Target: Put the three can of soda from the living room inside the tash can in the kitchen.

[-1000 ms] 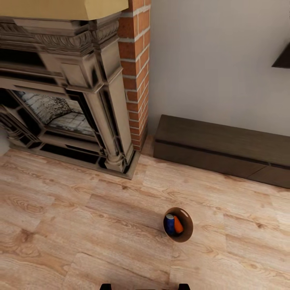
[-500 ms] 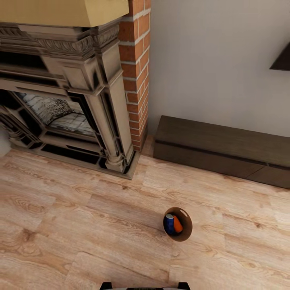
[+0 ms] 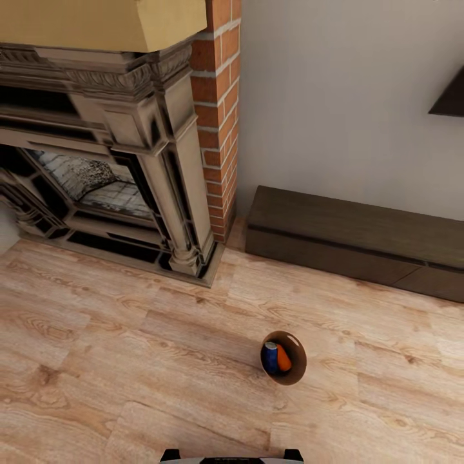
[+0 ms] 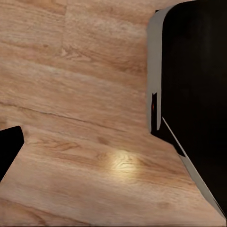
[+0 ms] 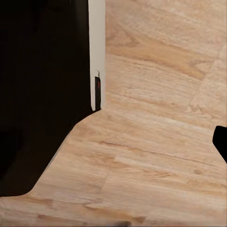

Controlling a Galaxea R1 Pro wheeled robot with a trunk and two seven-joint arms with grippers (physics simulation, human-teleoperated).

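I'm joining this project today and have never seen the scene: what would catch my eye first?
The ornate dark stone fireplace dominates the head view's upper left, with a red brick column along its right side. On the light wood floor in front stands a small round trash can holding a blue can and an orange can. A long low dark-brown cabinet runs along the wall at right.
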